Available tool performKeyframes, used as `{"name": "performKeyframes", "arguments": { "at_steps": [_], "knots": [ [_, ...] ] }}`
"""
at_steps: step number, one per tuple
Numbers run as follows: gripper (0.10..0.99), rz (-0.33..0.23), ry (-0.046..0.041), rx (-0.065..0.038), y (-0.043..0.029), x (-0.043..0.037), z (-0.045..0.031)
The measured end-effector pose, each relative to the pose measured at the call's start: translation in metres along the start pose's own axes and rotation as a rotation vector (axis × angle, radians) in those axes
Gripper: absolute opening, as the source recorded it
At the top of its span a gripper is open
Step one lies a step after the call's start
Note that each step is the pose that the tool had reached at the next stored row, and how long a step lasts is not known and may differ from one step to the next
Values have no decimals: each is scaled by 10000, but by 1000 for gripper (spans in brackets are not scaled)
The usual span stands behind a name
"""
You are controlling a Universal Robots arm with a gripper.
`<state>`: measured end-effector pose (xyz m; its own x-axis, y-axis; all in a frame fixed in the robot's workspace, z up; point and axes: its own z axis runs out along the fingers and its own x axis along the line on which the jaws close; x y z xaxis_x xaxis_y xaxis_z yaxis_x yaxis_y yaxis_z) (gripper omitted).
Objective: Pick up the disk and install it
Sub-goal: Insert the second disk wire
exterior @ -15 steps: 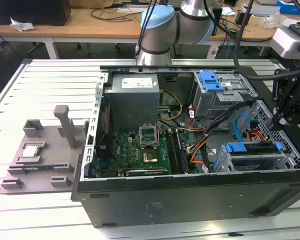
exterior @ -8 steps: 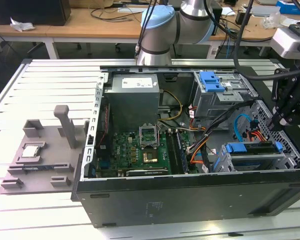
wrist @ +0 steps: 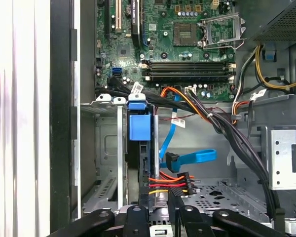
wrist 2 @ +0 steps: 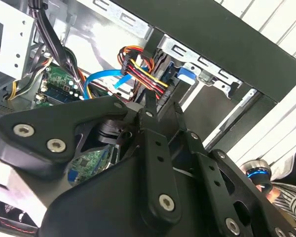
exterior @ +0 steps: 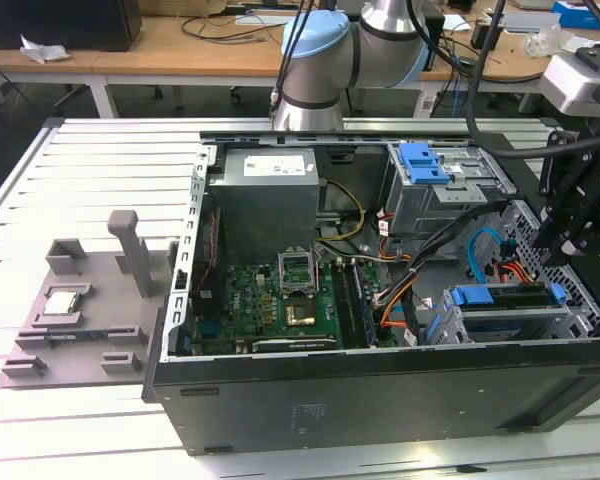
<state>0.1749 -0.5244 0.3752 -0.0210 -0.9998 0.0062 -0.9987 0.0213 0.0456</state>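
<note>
You see an open computer case (exterior: 380,390) on a slatted white table (exterior: 70,170), wooden desks behind. The disk (exterior: 505,297), its blue bracket showing, stands on edge in the drive cage at lower right. The gripper (wrist: 159,207) sits at its end beside the cables; you cannot tell whether its narrowly spaced fingers grip it.

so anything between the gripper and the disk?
Nothing visible. The gripper sits right at the end of the disk, which stands edge-on in the cage. A power connector lies close beside that end, not between them.

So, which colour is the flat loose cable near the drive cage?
Blue flat cable, clearest in the first wrist view.
</note>
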Motion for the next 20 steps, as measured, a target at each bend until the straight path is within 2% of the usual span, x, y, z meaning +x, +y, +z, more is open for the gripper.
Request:
{"name": "performKeyframes", "arguments": {
  "at_steps": [5,9,10,12,20],
  "knots": [
    [302,-1,-1,-1,67,-31,3],
    [302,0,16,5,121,-95,4],
    [302,0,15,9,158,-106,5],
    [302,-14,16,11,218,-109,8],
    [302,-281,29,13,301,-99,30]
  ]
}}
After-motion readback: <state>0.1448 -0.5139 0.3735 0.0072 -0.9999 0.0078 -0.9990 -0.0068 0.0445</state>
